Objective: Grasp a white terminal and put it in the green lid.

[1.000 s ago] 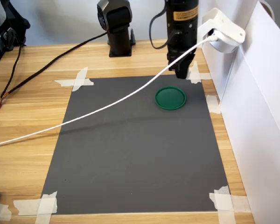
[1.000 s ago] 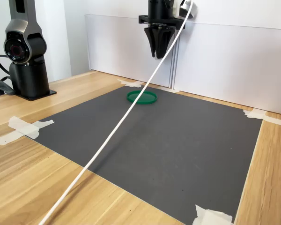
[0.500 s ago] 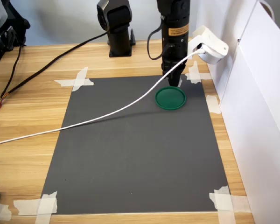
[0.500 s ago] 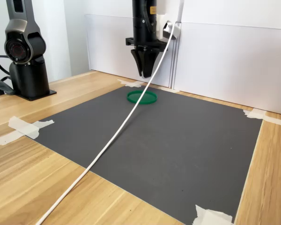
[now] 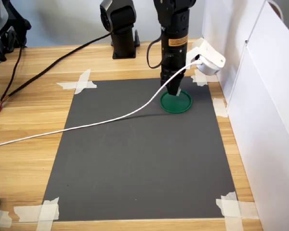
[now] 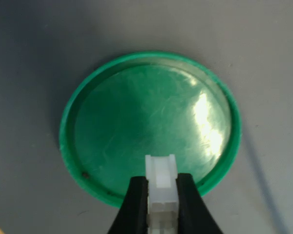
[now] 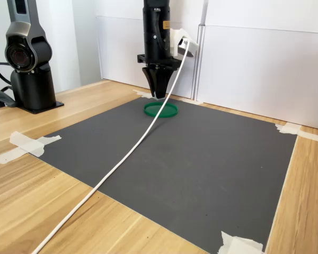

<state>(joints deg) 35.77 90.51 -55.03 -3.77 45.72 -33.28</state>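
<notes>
In the first exterior view, a wooden counter [image 5: 33,91] with a pale grain is seen, and a matte dark-grey mat [image 5: 139,159] is fixed to it by strips of white tape [image 5: 77,83] at the corners. The green lid [image 5: 176,102], a flat round disc with a low rim, lies near the mat's far corner on the first exterior view's right. The black arm [image 5: 172,33] is held upright above it, and the claw [image 5: 174,92] is pointed down just over the lid's far part. A white cable [image 5: 101,121] is draped from the wrist camera across the mat to the first exterior view's left. White panels [image 5: 260,110] are stood along the right edge.

In the wrist view, the white terminal [image 6: 161,187], a small ribbed plastic block, is clamped between the two dark fingers [image 6: 136,204], which are drawn narrow around it. It is held over the lid's glossy, faintly scratched floor, close to the rim [image 6: 68,126].

In the second exterior view, the claw [image 7: 158,95] is seen tapering to a point just above the lid [image 7: 160,110]. A black camera stand [image 7: 29,58] is placed on the counter at the second exterior view's left, and white walls are set behind.
</notes>
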